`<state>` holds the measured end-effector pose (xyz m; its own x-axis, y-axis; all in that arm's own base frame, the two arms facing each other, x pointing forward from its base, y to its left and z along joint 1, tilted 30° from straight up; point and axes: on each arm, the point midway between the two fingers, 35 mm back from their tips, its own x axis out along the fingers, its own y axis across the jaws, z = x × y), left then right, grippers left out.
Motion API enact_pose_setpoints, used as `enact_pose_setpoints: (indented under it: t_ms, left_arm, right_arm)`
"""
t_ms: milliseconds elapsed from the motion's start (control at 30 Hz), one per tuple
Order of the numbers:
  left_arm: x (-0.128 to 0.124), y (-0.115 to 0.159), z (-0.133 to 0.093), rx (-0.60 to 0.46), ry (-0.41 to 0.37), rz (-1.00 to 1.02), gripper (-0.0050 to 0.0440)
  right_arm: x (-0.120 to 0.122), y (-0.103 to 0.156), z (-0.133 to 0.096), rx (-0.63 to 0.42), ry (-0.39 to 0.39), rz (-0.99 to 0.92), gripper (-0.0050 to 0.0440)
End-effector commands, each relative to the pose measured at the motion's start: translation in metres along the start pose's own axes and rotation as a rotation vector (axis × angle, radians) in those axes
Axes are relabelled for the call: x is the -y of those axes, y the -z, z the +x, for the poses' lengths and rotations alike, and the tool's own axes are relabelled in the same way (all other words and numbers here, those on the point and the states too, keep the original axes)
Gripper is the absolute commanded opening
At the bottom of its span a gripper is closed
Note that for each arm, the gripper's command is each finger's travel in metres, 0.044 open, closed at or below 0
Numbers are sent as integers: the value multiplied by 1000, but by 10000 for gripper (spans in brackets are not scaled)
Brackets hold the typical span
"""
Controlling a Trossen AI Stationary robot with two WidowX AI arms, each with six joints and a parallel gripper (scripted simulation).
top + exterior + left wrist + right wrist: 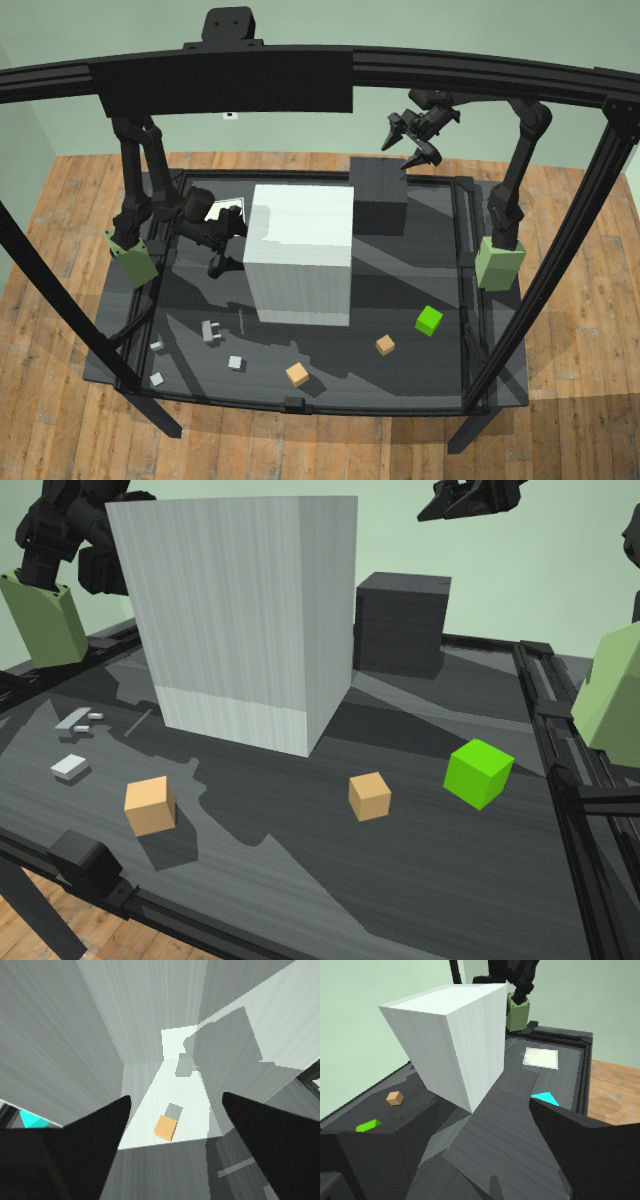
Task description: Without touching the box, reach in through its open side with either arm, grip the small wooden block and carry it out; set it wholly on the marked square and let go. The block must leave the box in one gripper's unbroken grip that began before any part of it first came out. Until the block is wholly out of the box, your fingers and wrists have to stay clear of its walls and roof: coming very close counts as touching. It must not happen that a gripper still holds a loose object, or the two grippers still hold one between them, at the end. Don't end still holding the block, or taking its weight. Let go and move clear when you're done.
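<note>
Our left claw (238,245) (175,1098) stands wide and empty at the box's (298,293) (232,609) (160,1047) (470,1050) open side, the small wooden block (165,1128) ahead between its fingertips' lines, ungripped; gripping, carrying out, placing and releasing remain.
</note>
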<state>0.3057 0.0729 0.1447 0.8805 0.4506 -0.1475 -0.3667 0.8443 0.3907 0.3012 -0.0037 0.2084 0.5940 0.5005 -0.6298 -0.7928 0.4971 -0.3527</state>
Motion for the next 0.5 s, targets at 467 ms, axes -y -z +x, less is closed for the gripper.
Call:
enact_pose_setpoints:
  t_ms: [467]
  left_arm:
    - [-1, 98, 41, -135, 64, 30, 400]
  right_arm:
    - [15, 3, -65, -259, 477, 284, 400]
